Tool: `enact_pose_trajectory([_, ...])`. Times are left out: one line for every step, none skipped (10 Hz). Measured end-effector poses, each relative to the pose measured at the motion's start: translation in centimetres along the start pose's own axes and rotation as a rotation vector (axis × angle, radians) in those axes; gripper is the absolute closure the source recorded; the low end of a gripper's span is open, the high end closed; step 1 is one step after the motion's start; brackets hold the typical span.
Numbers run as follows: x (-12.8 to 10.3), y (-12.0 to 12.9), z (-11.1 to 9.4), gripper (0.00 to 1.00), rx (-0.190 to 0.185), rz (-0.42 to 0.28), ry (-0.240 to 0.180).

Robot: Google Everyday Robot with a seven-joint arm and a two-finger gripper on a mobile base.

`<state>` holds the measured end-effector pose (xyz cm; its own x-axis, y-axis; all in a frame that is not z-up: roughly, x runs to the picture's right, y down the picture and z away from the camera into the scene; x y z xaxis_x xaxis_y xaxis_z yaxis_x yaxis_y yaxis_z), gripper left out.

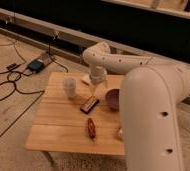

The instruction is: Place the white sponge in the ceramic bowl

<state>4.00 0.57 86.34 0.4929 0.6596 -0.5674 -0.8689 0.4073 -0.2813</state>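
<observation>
— What couldn't you make out?
— My gripper (99,89) hung over the back of the table (58,130), its tip a blur. My forearm (153,120) covered the ceramic bowl (111,98)'s right side and most of a white thing (120,133). The white sponge (86,79) sat partly behind my wrist (98,74).
— And the small pieces?
— The dark bar (89,104) and the reddish piece (91,127) were too blurred to name.

No readable text or labels, apparently, on anything here.
</observation>
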Motion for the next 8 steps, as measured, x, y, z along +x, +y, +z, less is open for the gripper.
enact_pose_trajectory([-1.3,-1.1,1.1,0.35,-0.013,-0.017,0.017])
enact_pose_trajectory([-2.2,-1.6,1.6,0.35,-0.020,-0.028,0.023])
enact_pose_trajectory([-3.3,-2.1,2.2,0.35,-0.026,-0.039,0.026])
enact_pose_trajectory([-4.8,-2.8,2.9,0.35,-0.034,-0.055,0.026])
enact_pose_trajectory([-5.5,-3.2,3.3,0.35,-0.037,-0.064,0.024])
enact_pose_trajectory([-6.6,-3.6,3.9,0.35,-0.040,-0.080,0.020])
enact_pose_trajectory([-7.5,-3.8,4.4,0.35,-0.041,-0.095,0.017])
enact_pose_trajectory([-8.5,-3.9,5.1,0.35,-0.043,-0.111,0.015])
